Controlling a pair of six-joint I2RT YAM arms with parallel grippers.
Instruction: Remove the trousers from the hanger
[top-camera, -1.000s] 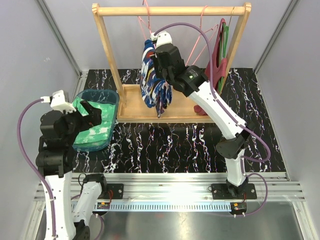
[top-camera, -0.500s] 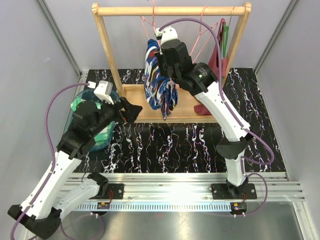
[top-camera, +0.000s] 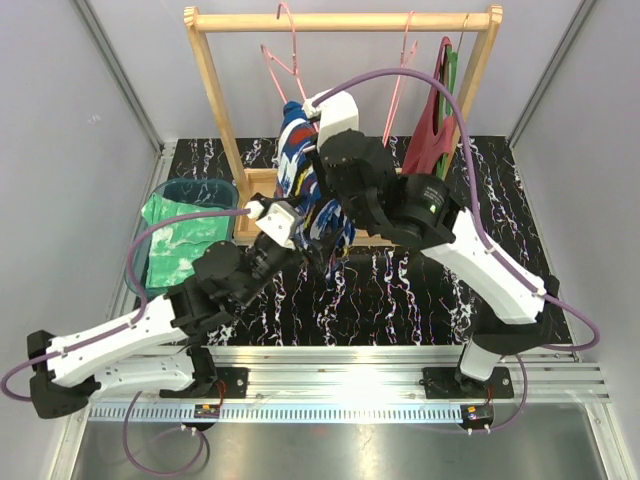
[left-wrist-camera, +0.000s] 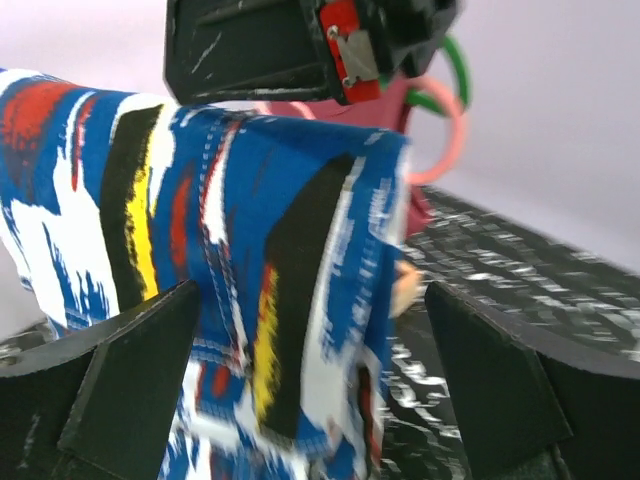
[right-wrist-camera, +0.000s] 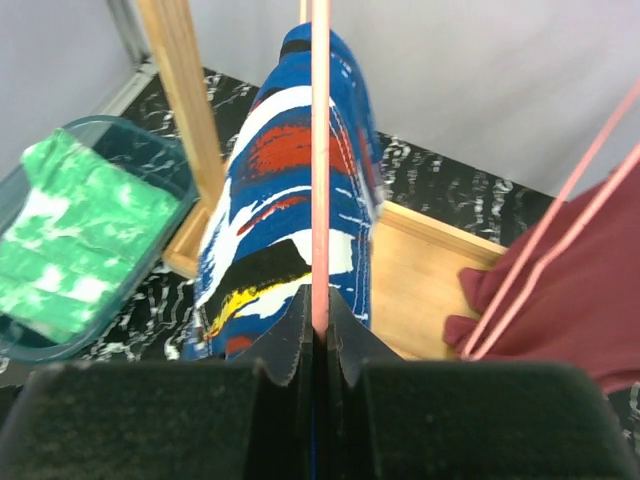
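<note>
The dark blue trousers (top-camera: 298, 165) with red and white patches hang folded over a pink hanger (top-camera: 272, 58) on the wooden rack. My right gripper (top-camera: 312, 125) is shut on the hanger's pink rod (right-wrist-camera: 320, 200), just above the trousers (right-wrist-camera: 280, 190). My left gripper (top-camera: 318, 235) is open at the trousers' lower end. In the left wrist view the cloth (left-wrist-camera: 250, 250) hangs between its spread fingers (left-wrist-camera: 130, 385), left gripper (left-wrist-camera: 320, 390). The mint green trousers (top-camera: 175, 245) lie in the bin.
The wooden rack (top-camera: 340, 20) stands at the back on its wooden base (right-wrist-camera: 430, 270). A teal bin (top-camera: 225, 190) sits at the left. A dark red garment (top-camera: 435, 120) and a green hanger (top-camera: 452, 70) hang at the right, by another pink hanger (top-camera: 400, 60).
My left arm swung right from the bin to the lower end of the blue trousers. My right arm drew nearer with the hanger, and the trousers shifted a little.
</note>
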